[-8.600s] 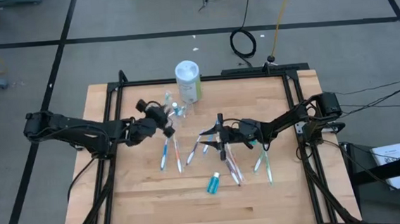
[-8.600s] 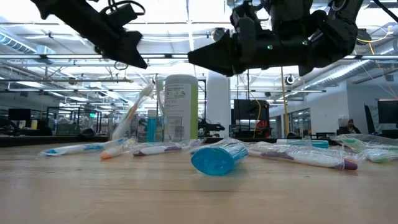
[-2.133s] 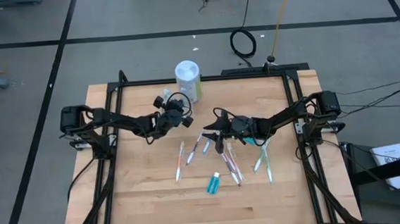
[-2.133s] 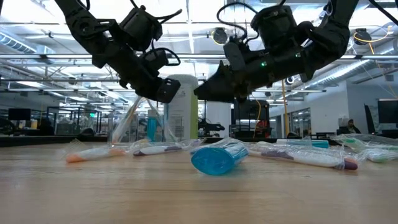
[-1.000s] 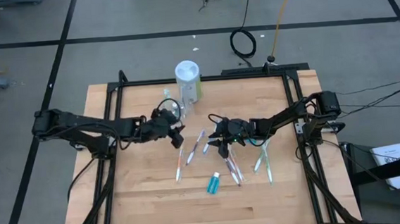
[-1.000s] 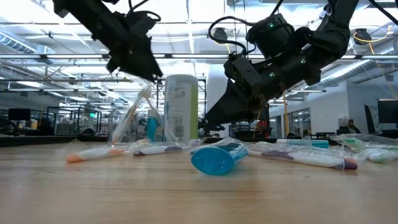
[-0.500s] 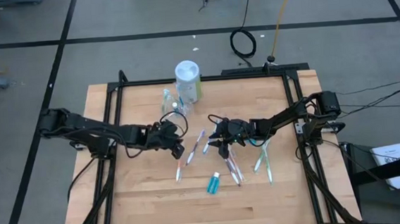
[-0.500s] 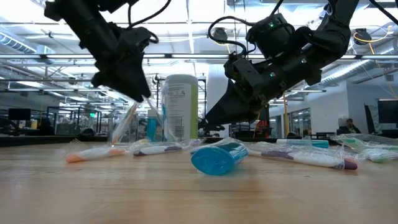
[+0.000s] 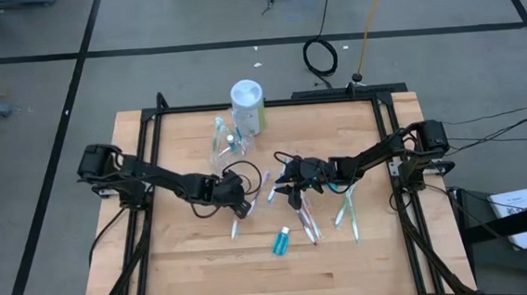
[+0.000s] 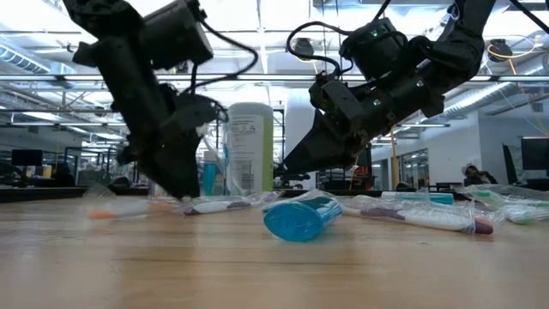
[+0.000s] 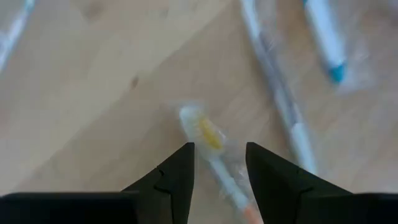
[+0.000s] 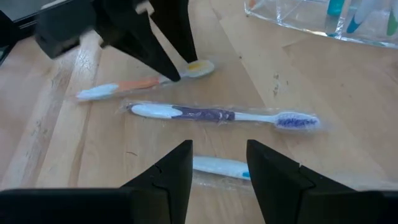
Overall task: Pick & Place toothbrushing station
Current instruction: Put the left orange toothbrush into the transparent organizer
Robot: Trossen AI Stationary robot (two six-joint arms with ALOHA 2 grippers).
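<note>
The left tool is down at the worktop, its fingers a narrow gap apart and straddling the orange-and-white toothbrush without closing on it yet. The right tool hovers just above the middle of the scatter, fingers parted and empty, over a purple-handled toothbrush.

I judge the job barely begun. The clear cup stands near the back beside the green-labelled canister with only a few items in it, while most brushes lie loose in the middle and a teal bottle lies toward the front.

From overhead the spread is plain, but the left tool hides its own brush. The left wrist view shows those yellow bristles lying between the fingers. The right wrist view catches the left tool's tips touching down beside that same brush.
</note>
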